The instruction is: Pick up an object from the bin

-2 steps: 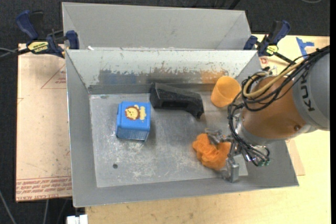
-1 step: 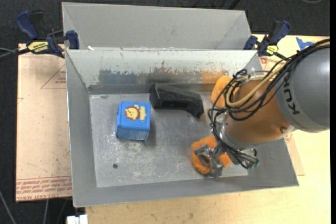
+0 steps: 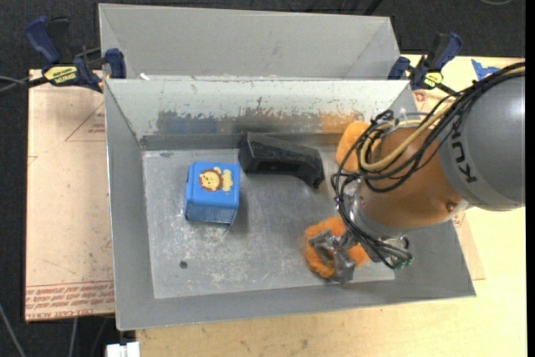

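Right under the jaws lies a lumpy orange thing (image 3: 316,262); whether they clench it I cannot tell. Centre them on it, clear of the bin wall (image 3: 422,285) beside, before lifting.

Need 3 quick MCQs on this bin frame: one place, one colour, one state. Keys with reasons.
1. The black angled plastic piece lies: A by the grey metal bin's back wall; B front left corner; C front right corner.
2. The soft lump at the gripper is: A green; B orange; C white.
3. The blue box's cartoon face points: A down; B up; C sideways.
1A, it lies along the back wall. 2B, orange shows beside the gripper. 3B, the yellow face shows on top.
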### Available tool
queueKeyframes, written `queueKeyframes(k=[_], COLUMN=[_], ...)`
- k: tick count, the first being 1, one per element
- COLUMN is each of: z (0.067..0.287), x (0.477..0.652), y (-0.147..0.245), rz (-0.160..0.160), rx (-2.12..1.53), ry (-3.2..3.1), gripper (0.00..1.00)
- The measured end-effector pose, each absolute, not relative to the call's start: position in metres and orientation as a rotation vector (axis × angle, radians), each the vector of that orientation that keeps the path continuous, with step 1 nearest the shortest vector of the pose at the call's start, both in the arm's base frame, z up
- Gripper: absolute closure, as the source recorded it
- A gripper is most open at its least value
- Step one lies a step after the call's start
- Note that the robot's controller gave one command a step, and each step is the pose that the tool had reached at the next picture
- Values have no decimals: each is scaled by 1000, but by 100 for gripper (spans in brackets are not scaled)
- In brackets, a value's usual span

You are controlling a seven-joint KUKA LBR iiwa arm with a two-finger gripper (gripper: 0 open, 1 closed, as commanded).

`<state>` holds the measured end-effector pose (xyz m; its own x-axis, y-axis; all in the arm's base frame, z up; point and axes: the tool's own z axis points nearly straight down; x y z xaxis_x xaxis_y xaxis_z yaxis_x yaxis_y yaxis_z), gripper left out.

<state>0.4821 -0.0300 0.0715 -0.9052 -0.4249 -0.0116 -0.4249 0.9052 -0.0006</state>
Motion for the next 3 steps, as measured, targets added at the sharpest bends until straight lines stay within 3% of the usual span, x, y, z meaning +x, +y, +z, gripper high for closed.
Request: queueKeyframes(k=[1,3], z=[75,102], x=[481,481], y=[-30,-29], rz=[5,6], rx=[-682,-681], ry=[3058,3060], gripper=[100,100])
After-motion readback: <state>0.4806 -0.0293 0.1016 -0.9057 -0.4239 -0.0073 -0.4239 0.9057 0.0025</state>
